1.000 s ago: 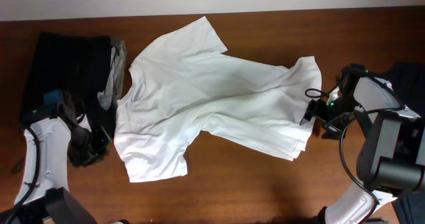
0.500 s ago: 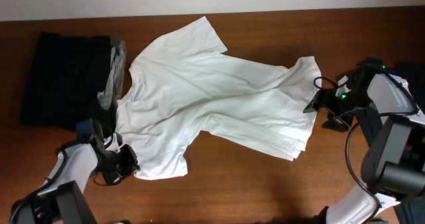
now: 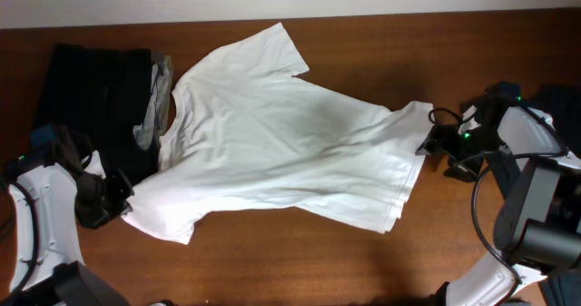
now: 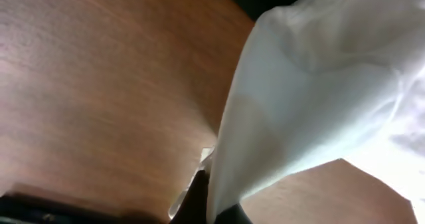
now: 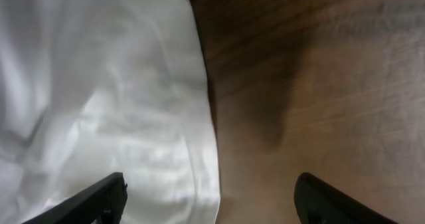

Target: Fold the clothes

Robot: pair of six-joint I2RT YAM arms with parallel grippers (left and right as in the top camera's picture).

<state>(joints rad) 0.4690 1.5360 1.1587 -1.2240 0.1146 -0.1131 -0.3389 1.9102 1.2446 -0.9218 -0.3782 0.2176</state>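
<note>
A white T-shirt (image 3: 281,147) lies spread across the middle of the brown table. My left gripper (image 3: 116,203) is shut on the shirt's lower-left corner, at the table's left front; in the left wrist view the white cloth (image 4: 299,98) runs out of the jaws (image 4: 216,207). My right gripper (image 3: 430,146) is open beside the shirt's right edge; in the right wrist view its two dark fingertips (image 5: 212,201) straddle the shirt's hem (image 5: 133,117), with bare wood to the right.
A pile of black clothes (image 3: 91,97) with a grey garment (image 3: 156,102) lies at the far left. A dark cloth (image 3: 558,102) shows at the right edge. The pale wall runs along the table's back edge (image 3: 363,17).
My left gripper took hold of the shirt's lower-left corner and pulled it left, flattening the shirt. The right gripper stayed near the right hem, which shifted slightly left.
</note>
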